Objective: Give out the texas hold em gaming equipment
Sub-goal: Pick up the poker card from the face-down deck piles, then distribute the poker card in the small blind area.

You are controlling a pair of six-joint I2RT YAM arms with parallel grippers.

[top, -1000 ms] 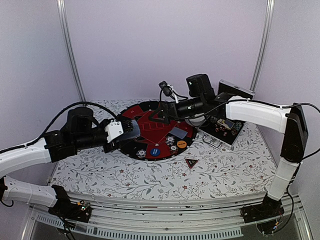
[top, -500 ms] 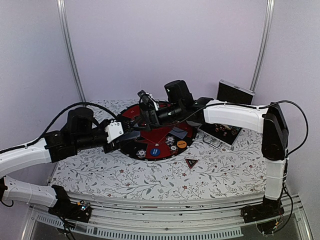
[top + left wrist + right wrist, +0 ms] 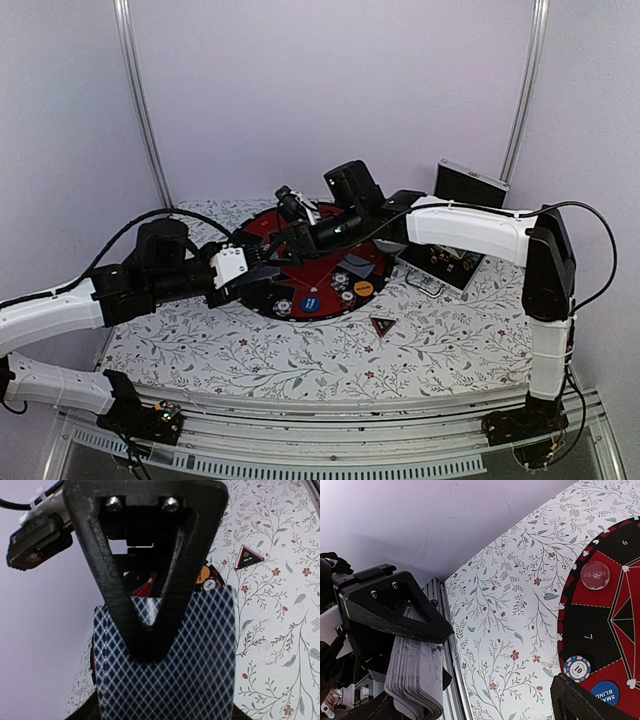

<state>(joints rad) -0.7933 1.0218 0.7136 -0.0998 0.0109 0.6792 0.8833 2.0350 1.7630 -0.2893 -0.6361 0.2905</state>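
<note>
Well, the deck of playing cards (image 3: 165, 675) with the checked backs is pinched in my left gripper (image 3: 150, 645), up over the left edge of the round red and black board (image 3: 330, 262). My right gripper (image 3: 285, 240) is near the cards, jaws wide, holding nothing. The black-red triangle marker (image 3: 248, 557) lies on the flowery tablecloth (image 3: 280, 630).
</note>
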